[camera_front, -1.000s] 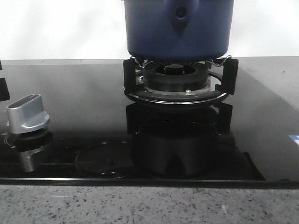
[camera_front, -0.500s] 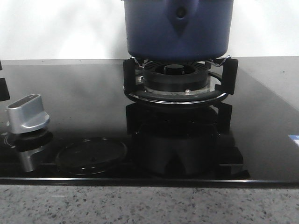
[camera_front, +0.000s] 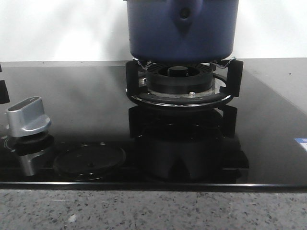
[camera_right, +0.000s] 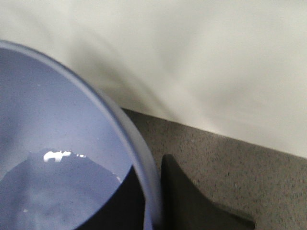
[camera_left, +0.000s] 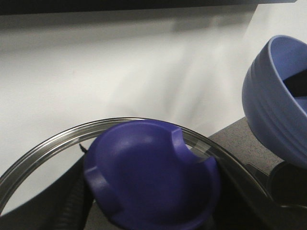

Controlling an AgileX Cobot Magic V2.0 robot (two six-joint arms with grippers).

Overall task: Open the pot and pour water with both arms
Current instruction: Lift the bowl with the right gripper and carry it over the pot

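Note:
The dark-blue pot (camera_front: 182, 33) stands on the burner at the back middle, its top cut off by the frame. Neither gripper shows in the front view. In the left wrist view my left gripper (camera_left: 148, 206) is shut on the blue knob (camera_left: 151, 179) of a glass lid (camera_left: 43, 148) and holds it in the air. In the right wrist view my right gripper (camera_right: 153, 206) is shut on the rim of a light-blue bowl (camera_right: 43, 105) with water in it. One dark finger (camera_right: 192, 203) is outside the rim. The bowl also shows in the left wrist view (camera_left: 276, 105).
The pot rests on a black burner grate (camera_front: 182, 88) on a glossy black cooktop (camera_front: 81, 96). A silver stove knob (camera_front: 28, 115) stands at the front left. The lid's reflection (camera_front: 88, 160) lies in the glass near the front edge. A grey stone counter edge (camera_front: 153, 211) runs in front.
The lid's reflection in the cooktop has slid left and grown sharper, so the lid has moved left. The pot has not moved.

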